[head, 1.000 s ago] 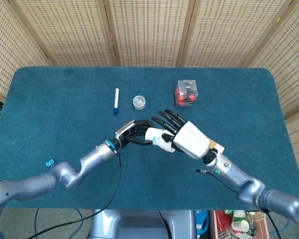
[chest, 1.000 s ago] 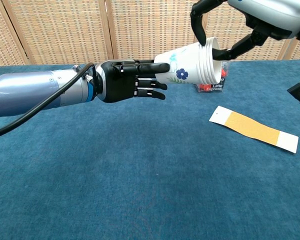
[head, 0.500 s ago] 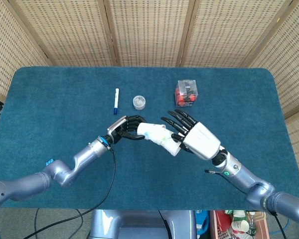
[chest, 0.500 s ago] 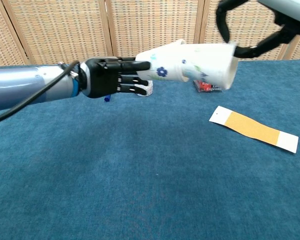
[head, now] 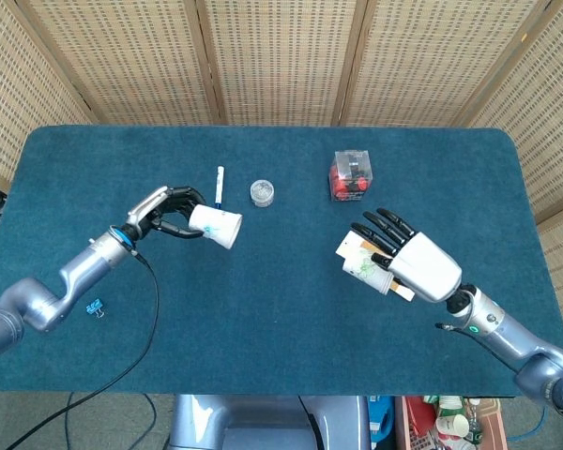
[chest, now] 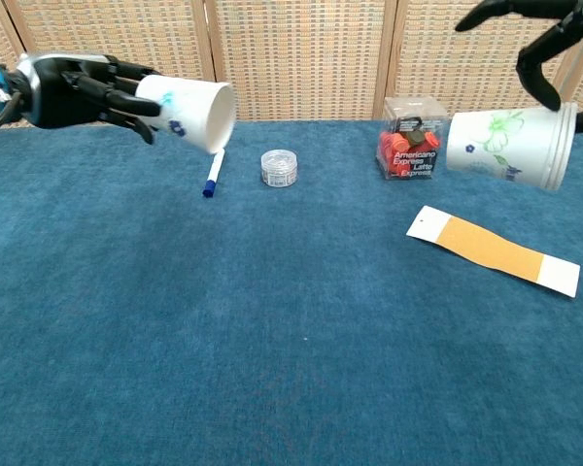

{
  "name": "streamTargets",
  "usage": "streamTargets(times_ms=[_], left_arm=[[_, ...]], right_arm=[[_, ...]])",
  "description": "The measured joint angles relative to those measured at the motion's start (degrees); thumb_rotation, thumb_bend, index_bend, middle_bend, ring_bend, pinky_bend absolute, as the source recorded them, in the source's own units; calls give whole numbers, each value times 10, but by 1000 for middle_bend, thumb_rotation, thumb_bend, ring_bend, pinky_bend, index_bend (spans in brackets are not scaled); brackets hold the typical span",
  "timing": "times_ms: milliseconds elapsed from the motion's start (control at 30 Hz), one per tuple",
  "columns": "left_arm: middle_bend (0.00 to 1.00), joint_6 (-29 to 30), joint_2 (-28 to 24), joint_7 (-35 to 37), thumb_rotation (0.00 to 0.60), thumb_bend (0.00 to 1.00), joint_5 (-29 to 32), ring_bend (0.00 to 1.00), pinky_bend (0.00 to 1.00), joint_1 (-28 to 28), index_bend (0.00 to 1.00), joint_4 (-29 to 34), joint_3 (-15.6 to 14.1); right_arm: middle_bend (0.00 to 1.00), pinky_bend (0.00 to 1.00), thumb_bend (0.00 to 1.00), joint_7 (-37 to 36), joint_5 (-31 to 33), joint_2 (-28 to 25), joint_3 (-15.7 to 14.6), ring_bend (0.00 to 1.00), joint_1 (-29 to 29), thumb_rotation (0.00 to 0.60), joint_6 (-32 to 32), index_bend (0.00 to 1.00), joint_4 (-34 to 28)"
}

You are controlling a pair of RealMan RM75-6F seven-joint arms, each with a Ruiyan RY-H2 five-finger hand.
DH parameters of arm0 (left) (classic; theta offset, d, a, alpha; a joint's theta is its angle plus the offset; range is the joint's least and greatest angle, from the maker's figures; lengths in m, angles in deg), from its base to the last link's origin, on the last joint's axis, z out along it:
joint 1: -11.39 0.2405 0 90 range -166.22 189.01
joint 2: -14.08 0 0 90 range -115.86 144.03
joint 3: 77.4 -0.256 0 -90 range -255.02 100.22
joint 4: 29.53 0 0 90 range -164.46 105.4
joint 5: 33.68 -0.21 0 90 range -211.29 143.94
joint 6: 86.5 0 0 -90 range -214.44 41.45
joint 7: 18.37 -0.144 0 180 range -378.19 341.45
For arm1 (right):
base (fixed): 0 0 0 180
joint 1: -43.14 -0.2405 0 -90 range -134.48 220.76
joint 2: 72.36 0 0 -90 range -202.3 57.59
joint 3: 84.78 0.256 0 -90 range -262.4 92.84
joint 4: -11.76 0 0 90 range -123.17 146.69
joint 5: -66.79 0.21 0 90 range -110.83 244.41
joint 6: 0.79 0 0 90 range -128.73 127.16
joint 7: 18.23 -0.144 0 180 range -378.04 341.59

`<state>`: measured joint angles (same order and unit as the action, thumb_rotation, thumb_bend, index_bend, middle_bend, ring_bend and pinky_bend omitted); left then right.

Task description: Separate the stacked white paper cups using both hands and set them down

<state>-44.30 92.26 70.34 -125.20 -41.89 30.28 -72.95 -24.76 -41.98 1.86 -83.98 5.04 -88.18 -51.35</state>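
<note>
Two white paper cups are apart now, both lying sideways in the air above the blue table (head: 263, 309). My left hand (head: 165, 212) grips one cup (head: 216, 227) by its base at the left; in the chest view this cup (chest: 192, 111) shows a blue flower and its mouth faces right, with the left hand (chest: 83, 90) behind it. My right hand (head: 415, 261) holds the other cup (head: 366, 267) at the right, fingers spread over it. The chest view shows that cup (chest: 510, 145) with a green print, under the right hand (chest: 544, 39).
A blue-capped marker (head: 219, 189), a small clear round jar (head: 261, 192) and a clear box of red capsules (head: 351, 176) lie along the far side. A tan and white paper strip (chest: 493, 249) lies flat under the right cup. A blue clip (head: 95, 307) sits front left.
The cups, joined between both hands at table centre before, have been pulled apart. The left hand carried one cup far left; the right hand drew the other right.
</note>
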Motion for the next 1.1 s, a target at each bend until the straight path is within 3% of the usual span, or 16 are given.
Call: streamTargets(times_ms=[167, 400, 567, 633, 700, 767, 800, 1100], left_arm=[[486, 16, -18, -145, 600, 227, -1, 487, 452, 12, 499, -22, -7], [486, 48, -19, -476, 600, 227, 32, 487, 452, 43, 500, -35, -1], [485, 76, 4, -665, 600, 227, 63, 487, 452, 67, 499, -46, 4], [417, 90, 21, -727, 600, 227, 77, 428, 431, 78, 468, -52, 6], [202, 102, 42, -767, 600, 227, 92, 230, 320, 89, 277, -59, 8], [11, 104, 54, -783, 600, 225, 105, 25, 152, 96, 34, -61, 8], [0, 98, 57, -788, 600, 221, 110, 3, 117, 98, 4, -60, 8], [0, 71, 15, -809, 600, 184, 168, 0, 29, 115, 0, 40, 27]], right_arm=[[228, 194, 497, 27, -9, -16, -15, 89, -12, 600, 51, 721, 8], [231, 208, 496, 94, -17, -21, -37, 90, -32, 600, 137, 721, 10], [232, 209, 476, 144, -14, -14, -46, 93, -39, 600, 184, 717, 5], [213, 208, 351, 159, -11, -9, -48, 94, -41, 600, 193, 606, 1], [119, 201, 99, 167, -10, -5, -48, 82, -42, 600, 195, 296, 0], [30, 169, 3, 173, -9, 0, -46, 40, -42, 600, 195, 86, 1], [4, 146, 0, 175, -6, 3, -44, 15, -41, 600, 194, 27, 1], [0, 112, 0, 178, 76, 32, 23, 0, -17, 600, 143, 0, -42]])
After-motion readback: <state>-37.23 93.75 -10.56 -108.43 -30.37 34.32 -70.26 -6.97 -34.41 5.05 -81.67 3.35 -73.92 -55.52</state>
